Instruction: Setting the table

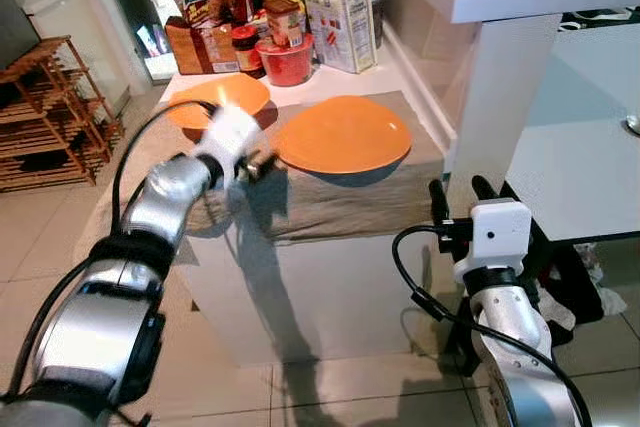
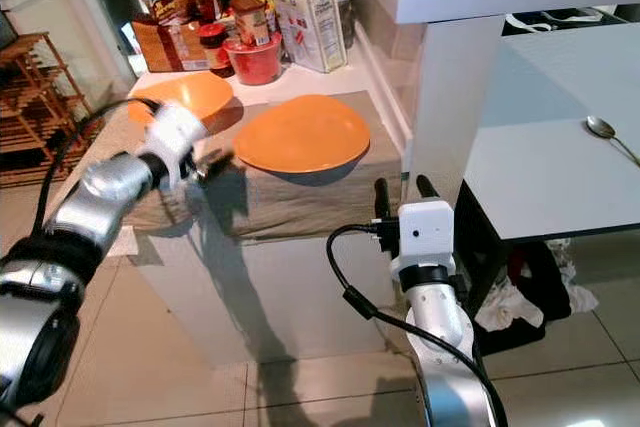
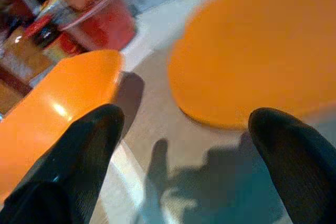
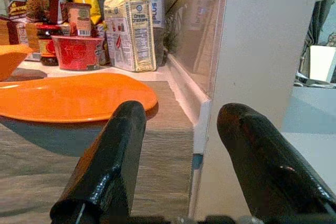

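Head stereo pair looks down-forward at counter (image 1: 330, 209); both share orange plate (image 1: 343, 133). Left wrist cam close over plate, blurred. Right wrist cam low, level with counter edge.

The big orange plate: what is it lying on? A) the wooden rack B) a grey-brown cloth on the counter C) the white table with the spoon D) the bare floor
B: the plate rests on the cloth draped over the counter's front edge.
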Available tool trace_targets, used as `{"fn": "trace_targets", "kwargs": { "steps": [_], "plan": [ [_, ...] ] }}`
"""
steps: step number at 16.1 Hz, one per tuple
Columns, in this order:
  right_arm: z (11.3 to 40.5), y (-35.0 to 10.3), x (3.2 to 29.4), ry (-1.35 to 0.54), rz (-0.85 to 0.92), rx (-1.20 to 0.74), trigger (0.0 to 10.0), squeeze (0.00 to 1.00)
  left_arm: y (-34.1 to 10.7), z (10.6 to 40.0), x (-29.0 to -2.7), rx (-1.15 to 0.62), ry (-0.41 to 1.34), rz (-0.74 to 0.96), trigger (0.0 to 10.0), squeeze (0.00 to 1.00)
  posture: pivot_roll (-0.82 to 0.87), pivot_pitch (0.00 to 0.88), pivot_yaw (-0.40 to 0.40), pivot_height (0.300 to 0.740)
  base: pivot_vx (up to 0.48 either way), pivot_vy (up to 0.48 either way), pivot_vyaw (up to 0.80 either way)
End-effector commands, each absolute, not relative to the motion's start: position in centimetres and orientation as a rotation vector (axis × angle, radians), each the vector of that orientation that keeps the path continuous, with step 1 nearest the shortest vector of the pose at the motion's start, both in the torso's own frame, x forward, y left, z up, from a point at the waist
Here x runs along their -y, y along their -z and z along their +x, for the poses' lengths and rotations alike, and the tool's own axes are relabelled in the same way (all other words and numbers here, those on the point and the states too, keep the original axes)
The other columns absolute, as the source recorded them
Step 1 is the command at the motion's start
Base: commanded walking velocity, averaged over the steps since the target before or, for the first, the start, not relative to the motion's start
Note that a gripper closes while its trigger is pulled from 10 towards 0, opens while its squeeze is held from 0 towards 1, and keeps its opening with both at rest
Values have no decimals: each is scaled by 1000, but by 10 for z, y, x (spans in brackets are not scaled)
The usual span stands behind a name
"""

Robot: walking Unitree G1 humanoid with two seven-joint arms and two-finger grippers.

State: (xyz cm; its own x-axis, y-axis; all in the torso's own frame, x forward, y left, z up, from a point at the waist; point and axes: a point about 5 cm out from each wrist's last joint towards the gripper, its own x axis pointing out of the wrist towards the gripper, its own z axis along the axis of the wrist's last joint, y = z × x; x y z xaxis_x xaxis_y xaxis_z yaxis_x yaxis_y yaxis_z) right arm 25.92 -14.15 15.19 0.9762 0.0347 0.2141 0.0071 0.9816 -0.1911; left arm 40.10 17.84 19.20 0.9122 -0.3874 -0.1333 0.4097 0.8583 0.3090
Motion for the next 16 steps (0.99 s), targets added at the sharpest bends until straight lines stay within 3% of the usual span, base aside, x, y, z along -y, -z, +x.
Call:
{"fn": "trace_targets", "kwargs": {
  "steps": [1, 5, 7, 16],
  "plan": [
    [258, -153, 138, -23, -186, 220, 10000, 0, -205, 406, -180, -45, 383, 193, 10000, 0, -171, 0, 152, 740, 0, 0, 0],
    [258, -152, 140, -27, -191, 214, 10000, 0, -179, 407, -161, -219, 300, -260, 10000, 0, -185, 0, 146, 740, 0, 0, 0],
    [258, -152, 140, -28, -193, 214, 10000, 0, -170, 405, -151, -293, 305, -353, 10000, 0, -190, 0, 146, 740, 0, 0, 0],
    [256, -152, 139, -32, -194, 208, 10000, 0, -177, 407, -129, -302, 345, -414, 10000, 0, -195, 0, 146, 740, 0, 0, 0]
  ]
}}
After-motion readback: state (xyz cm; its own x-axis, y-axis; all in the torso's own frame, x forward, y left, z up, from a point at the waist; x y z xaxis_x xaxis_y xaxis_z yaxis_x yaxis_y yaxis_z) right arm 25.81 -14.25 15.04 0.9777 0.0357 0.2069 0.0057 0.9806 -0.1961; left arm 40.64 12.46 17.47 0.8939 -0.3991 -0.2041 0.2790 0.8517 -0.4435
